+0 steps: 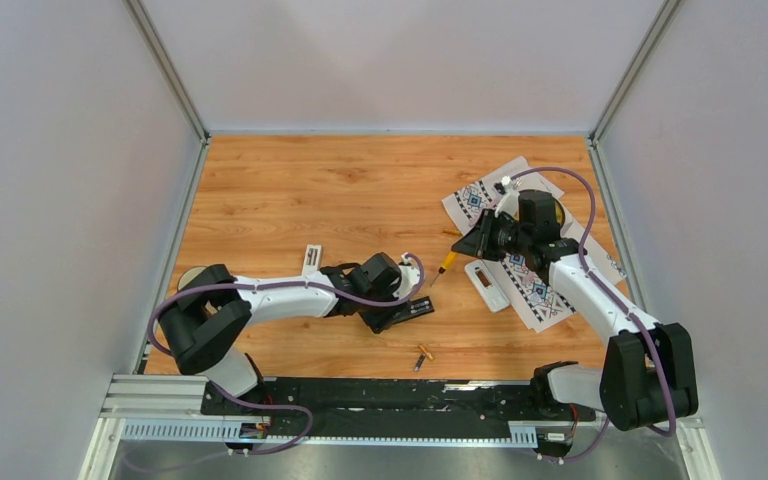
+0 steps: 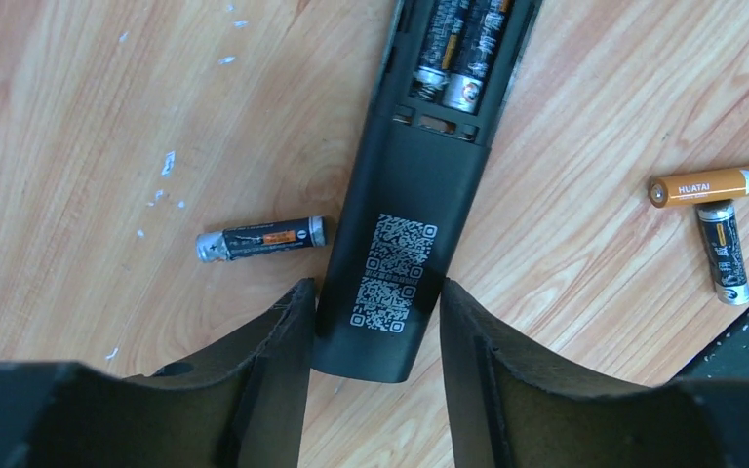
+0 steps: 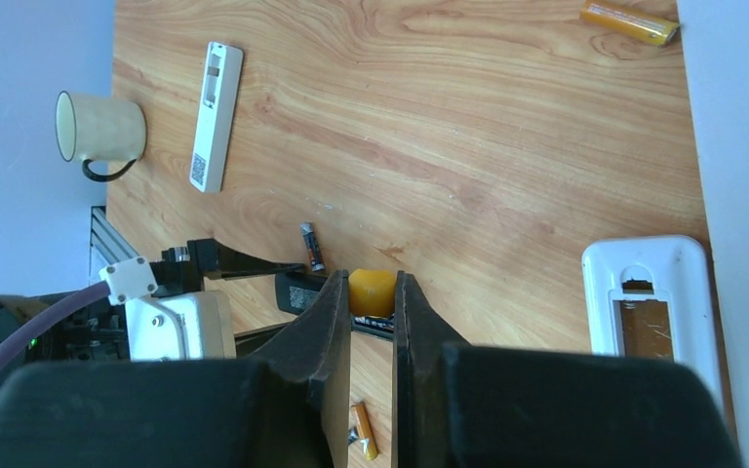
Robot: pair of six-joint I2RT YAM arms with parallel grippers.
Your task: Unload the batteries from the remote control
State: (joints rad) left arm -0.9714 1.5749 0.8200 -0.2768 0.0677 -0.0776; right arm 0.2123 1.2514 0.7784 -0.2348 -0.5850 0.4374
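Progress: three batteries [image 2: 261,239] out, loose on bench [image 2: 78,146] beside remote [image 2: 395,244], mid-bench toward near edge | two yet inside remote | est. just past half | left fingers [image 2: 254,380] straddle remote end, grip unclear | right fingers [image 3: 317,341] clamp screwdriver [image 3: 372,291]

Bright even light, soft faint shadows, pale sheen on tabletop [image 2: 78,117], wrist-view foreground seemingly soft

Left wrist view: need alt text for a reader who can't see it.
Black remote, back up and cover off, two batteries in its compartment, lies on the wooden table with its near end between the fingers of the left gripper; contact unclear. Loose: a dark battery left of it, an orange battery and another dark battery right.
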